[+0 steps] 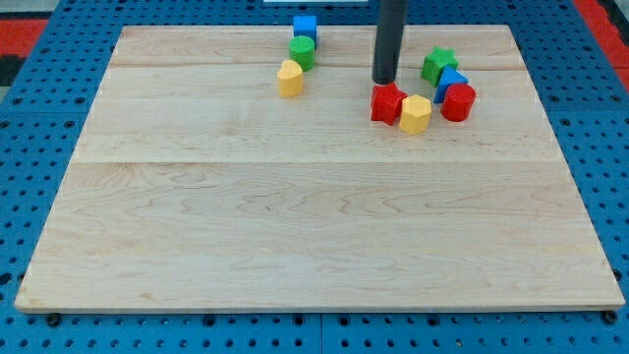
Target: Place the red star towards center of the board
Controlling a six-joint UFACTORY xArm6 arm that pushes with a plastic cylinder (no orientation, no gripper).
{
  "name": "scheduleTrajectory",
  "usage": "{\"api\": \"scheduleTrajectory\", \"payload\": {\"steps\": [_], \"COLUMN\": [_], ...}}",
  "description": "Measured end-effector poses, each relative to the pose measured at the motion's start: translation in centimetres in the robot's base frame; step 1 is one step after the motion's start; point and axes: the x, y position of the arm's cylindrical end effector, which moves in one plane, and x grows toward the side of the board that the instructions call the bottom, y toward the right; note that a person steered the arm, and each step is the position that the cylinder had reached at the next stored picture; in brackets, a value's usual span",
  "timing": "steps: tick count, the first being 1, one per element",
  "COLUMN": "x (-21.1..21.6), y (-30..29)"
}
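Note:
The red star (387, 102) lies on the wooden board (314, 216) at the view's upper right, touching a yellow hexagonal block (416, 114) on its right. My tip (384, 81) stands just above the star in the view, at or very near its top edge. The dark rod rises straight up out of the view's top.
A red cylinder (458, 101), a blue block (451, 81) and a green star (439, 64) cluster right of the yellow hexagon. At the top centre a blue cube (305, 27), a green cylinder (303, 51) and a yellow block (290, 78) stand in a line.

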Motion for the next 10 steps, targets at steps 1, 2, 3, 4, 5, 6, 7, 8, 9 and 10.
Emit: {"api": "scheduleTrajectory", "payload": {"steps": [1, 2, 3, 4, 5, 6, 7, 8, 9, 10], "x": [3.4, 5.1, 6.9, 6.5, 4.2, 4.0, 4.4, 4.8, 5.9, 5.9], "y": [1.1, 4.3, 4.0, 0.9, -0.3, -2.5, -4.1, -2.3, -0.9, -4.8]}}
